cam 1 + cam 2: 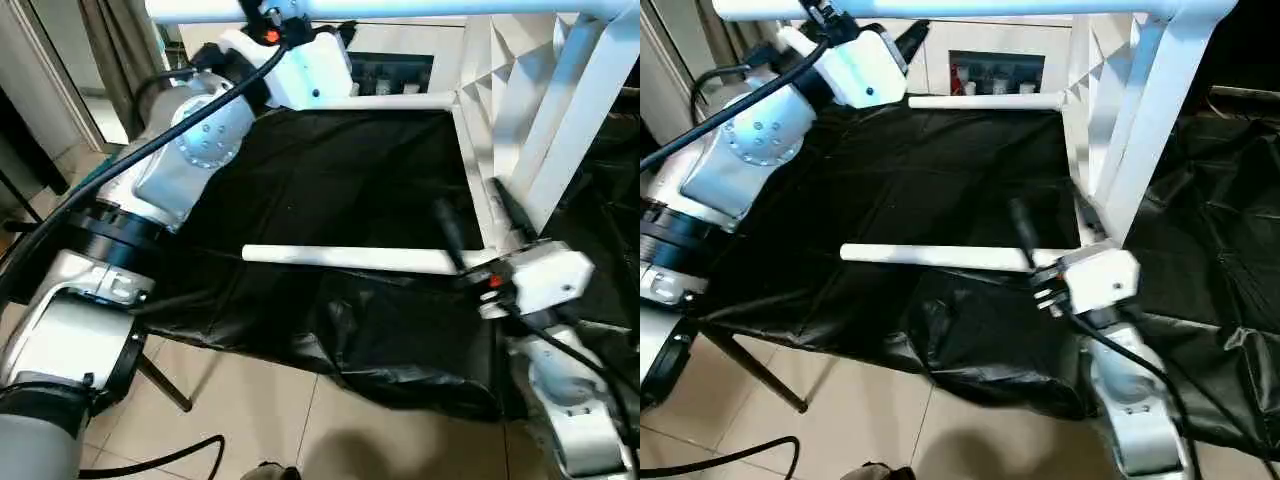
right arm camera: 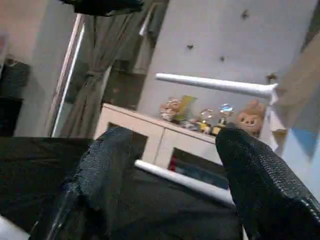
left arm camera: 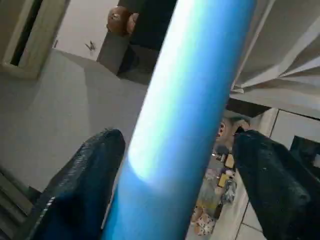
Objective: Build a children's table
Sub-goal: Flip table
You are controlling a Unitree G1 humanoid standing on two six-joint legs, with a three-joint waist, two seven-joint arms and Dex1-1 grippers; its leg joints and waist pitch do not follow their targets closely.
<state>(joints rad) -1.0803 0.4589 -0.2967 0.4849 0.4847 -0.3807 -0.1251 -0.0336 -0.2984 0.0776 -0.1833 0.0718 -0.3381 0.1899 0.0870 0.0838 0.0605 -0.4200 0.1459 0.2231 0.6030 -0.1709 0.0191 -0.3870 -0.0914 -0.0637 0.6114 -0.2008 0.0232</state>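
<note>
1. Table top (image 1: 500, 120) stood on edge at right, on the cloth-covered surface (image 1: 330, 180).
2. Three legs stuck out leftward from it: one (image 1: 400, 9) high across the top, one (image 1: 385, 101) at far side, one (image 1: 350, 258) near side over the cloth.
3. Left gripper (image 3: 170, 165) straddled the high leg at far left.
4. Right gripper (image 1: 475, 240) sat near right, by the near leg's socket end.
5. Cabinet (image 1: 995, 70) stood behind, far side.

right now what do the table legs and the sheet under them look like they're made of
Table legs: smooth white plastic by the look, round tubes with an even, slightly glossy surface, no grain or seams. Black sheet: thin plastic film or light fabric, probably; it creases, sags over the edge and catches soft highlights.
</note>
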